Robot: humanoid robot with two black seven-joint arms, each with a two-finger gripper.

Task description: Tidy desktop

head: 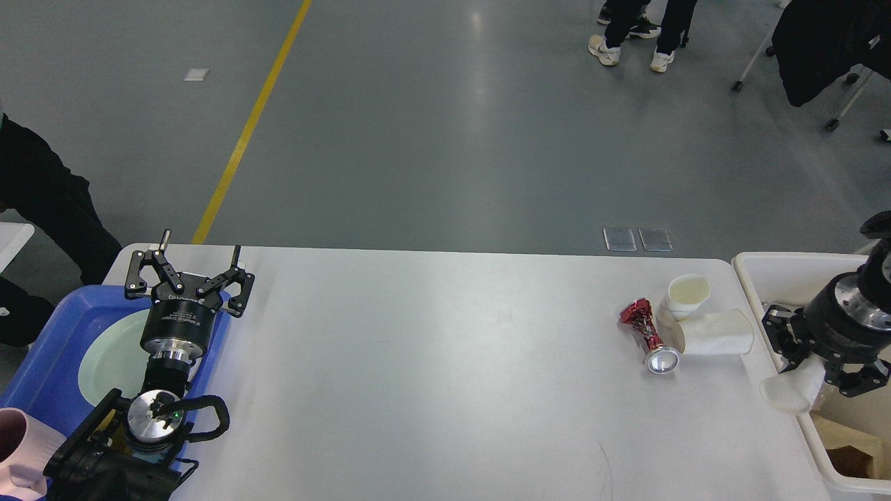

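Note:
The white desktop (431, 362) fills the lower half of the head view. At its right end my right gripper (807, 376) points down, shut on a white paper cup (790, 390) held over the rim of the cream-white bin (766, 268). Left of that, a crushed red can (647, 334), an upright paper cup (686, 292) and a paper cup on its side (717, 332) sit close together. My left gripper (195, 261) hangs open above the far edge of the blue tray (42, 369), holding nothing.
A pale green plate (111, 358) lies in the blue tray, and a pink cup (17, 449) shows at the bottom left. The bin holds crumpled plastic and brown paper (846, 445). People stand on the floor beyond the table.

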